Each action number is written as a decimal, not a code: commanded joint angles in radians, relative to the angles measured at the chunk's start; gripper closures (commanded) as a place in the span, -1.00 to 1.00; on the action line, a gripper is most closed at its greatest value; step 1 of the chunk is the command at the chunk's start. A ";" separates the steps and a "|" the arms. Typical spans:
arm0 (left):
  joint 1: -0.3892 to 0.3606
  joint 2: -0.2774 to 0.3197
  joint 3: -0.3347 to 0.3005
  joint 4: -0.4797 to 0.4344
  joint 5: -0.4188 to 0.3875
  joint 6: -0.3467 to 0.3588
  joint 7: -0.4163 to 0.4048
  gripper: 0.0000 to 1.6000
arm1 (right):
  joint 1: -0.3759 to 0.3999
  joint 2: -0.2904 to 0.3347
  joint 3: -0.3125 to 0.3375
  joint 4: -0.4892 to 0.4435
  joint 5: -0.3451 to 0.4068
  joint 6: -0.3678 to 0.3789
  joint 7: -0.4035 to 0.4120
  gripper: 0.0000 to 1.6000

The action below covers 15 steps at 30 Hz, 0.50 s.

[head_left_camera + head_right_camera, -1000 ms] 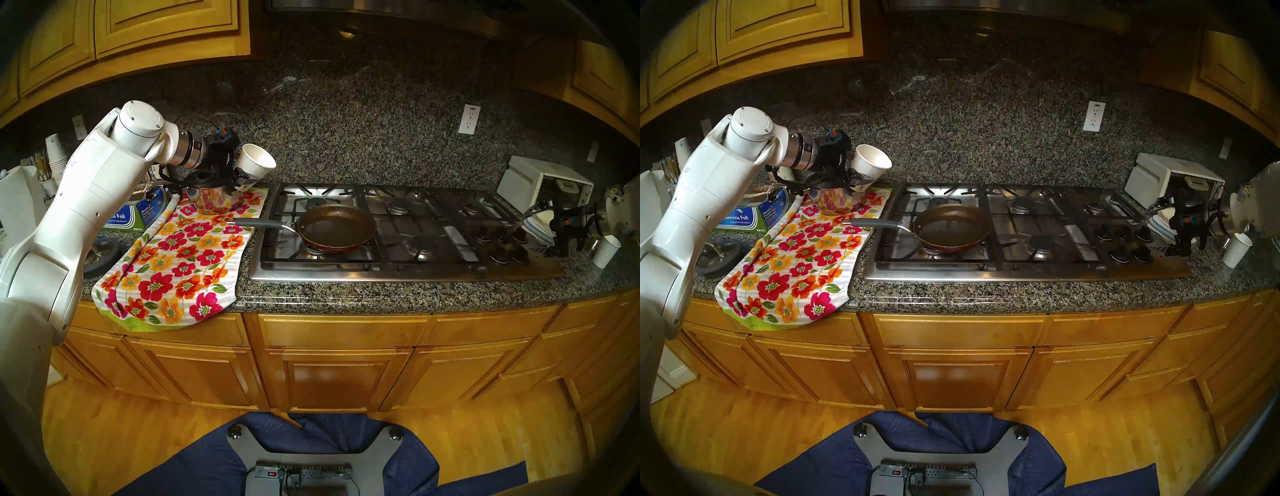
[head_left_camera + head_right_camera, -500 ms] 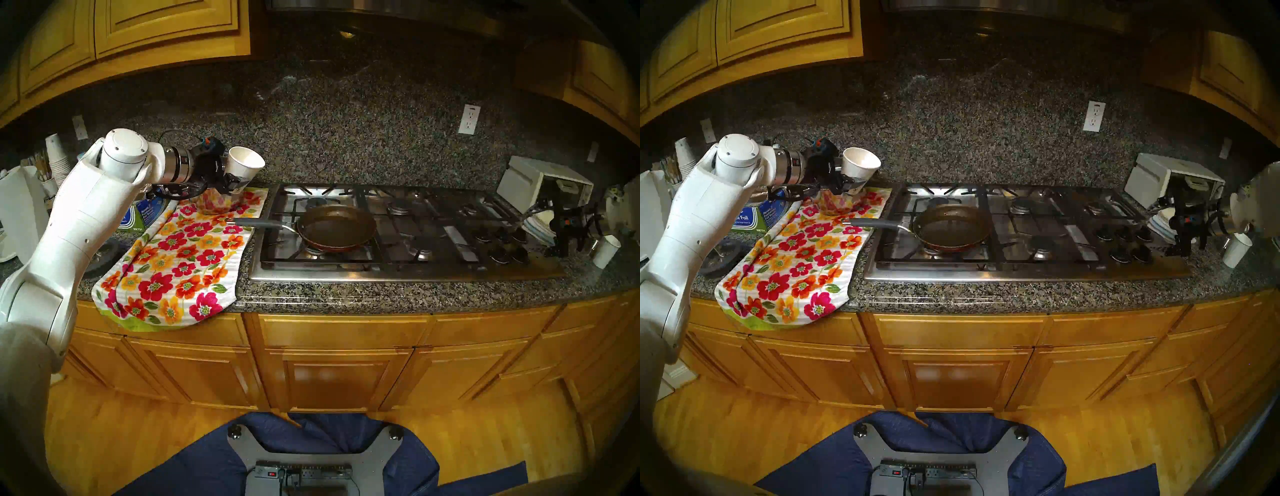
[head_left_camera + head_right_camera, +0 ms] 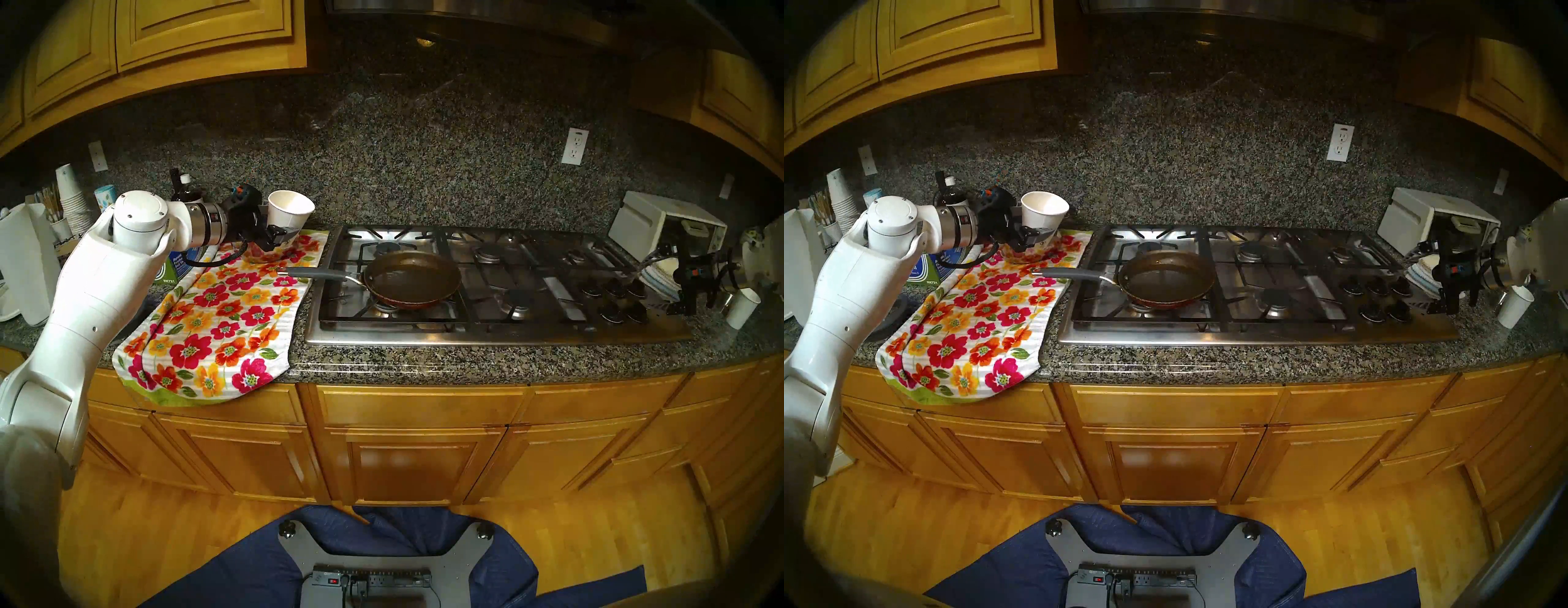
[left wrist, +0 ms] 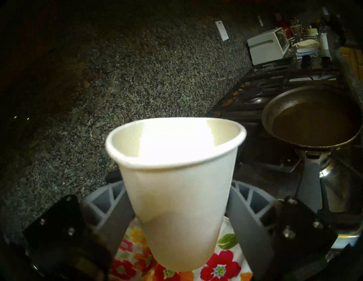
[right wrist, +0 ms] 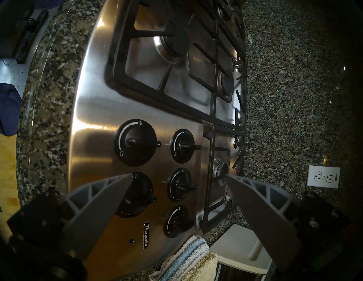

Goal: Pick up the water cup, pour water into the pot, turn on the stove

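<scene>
Left tool [image 4: 177, 221] clamped on the lower half of the white tapered paper water cup [image 3: 290, 209], cup roughly upright, mouth up, raised over the far end of the floral red-orange dish towel [image 3: 220, 314] on the granite tabletop [image 3: 488, 361]. Just right of the towel, the wide shallow frying pan with dark inside, reddish outside and long grey handle [image 3: 412, 277] sits on the front-left burner of the stainless-steel gas cooktop with black grates [image 3: 500, 331]. Right tool [image 5: 176, 183] gapes wide, empty, hovering above the cluster of black knobs [image 5: 137, 142] at the cooktop's right end. A plain white cup [image 3: 743, 308] stands further right.
</scene>
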 commanded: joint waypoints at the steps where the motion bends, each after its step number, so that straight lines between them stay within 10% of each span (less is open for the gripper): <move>1: 0.026 0.003 -0.073 -0.020 -0.057 -0.020 0.043 -0.45 | 0.025 -0.007 0.003 0.020 0.003 0.002 -0.011 -1.00; 15: 0.166 0.012 -0.143 -0.084 -0.115 -0.027 0.103 -0.42 | 0.025 -0.007 0.003 0.020 0.003 0.002 -0.012 -1.00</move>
